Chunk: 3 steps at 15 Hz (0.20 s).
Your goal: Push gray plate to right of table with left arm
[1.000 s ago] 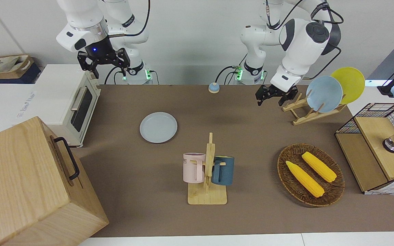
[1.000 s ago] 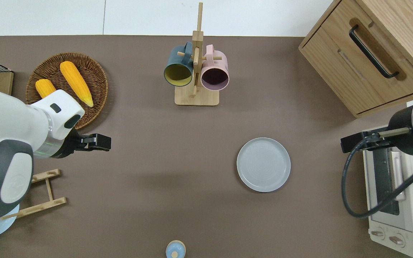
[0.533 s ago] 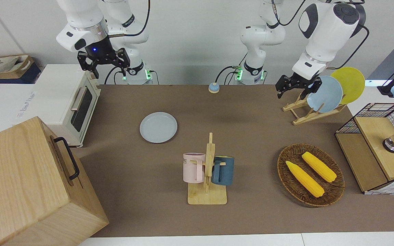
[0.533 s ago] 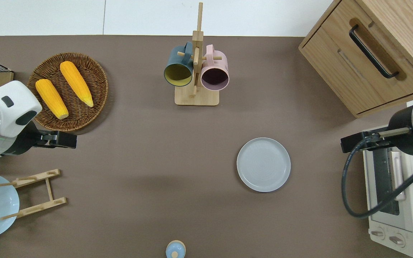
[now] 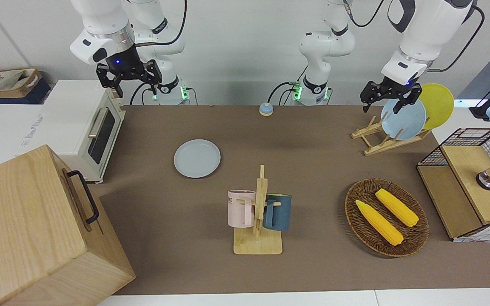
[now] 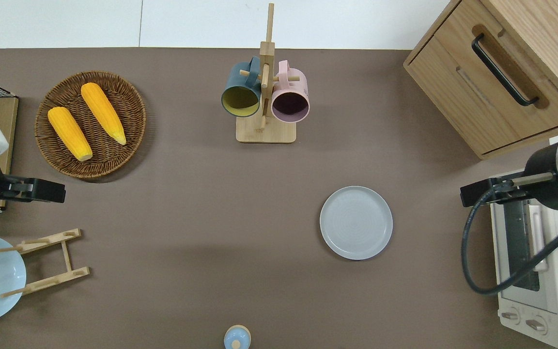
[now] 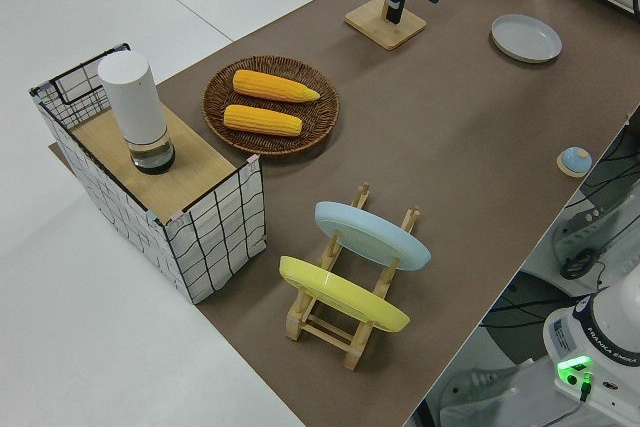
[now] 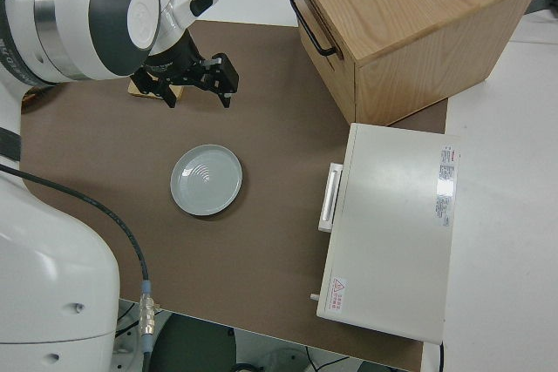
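Plate first: the gray plate (image 6: pixel 356 222) lies flat on the table (image 6: pixel 196 203), toward the right arm's end, nearer to the robots than the mug rack (image 6: pixel 265 92) and near the white toaster oven (image 6: pixel 533 271), touching nothing. The left gripper (image 5: pixel 390 94) hangs well apart from it at the left arm's end of the table, up in the air with its fingers spread wide and nothing between them; seen from overhead it is over bare tabletop between the wicker basket (image 6: pixel 90 124) of corn and the wooden dish rack (image 6: pixel 49 264), which holds a sky-blue plate (image 5: pixel 403 117) and a yellow plate (image 5: pixel 434 104). The right arm is parked, its gripper (image 5: pixel 129 76) open and empty.
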Available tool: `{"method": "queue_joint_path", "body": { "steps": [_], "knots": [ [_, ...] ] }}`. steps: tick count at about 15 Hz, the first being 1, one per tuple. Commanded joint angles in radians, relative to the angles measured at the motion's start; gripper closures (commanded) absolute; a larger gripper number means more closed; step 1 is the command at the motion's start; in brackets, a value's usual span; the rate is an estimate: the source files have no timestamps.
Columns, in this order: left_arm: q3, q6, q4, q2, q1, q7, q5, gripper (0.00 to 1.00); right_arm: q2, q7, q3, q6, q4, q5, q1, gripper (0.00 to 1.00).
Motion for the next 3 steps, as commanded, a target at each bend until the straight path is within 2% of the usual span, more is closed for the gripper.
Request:
{"method": "queue_joint_path", "body": {
  "steps": [1,3],
  "knots": [
    [0.008,-0.035,0.035,0.011,0.011,0.019,0.008,0.01,-0.008,-0.003,0.006,-0.012,-0.001,0.008,-0.011,0.017],
    [0.01,-0.035,0.035,0.011,0.011,0.022,0.005,0.01,-0.008,-0.003,0.006,-0.012,-0.001,0.008,-0.011,0.017]
  ]
}}
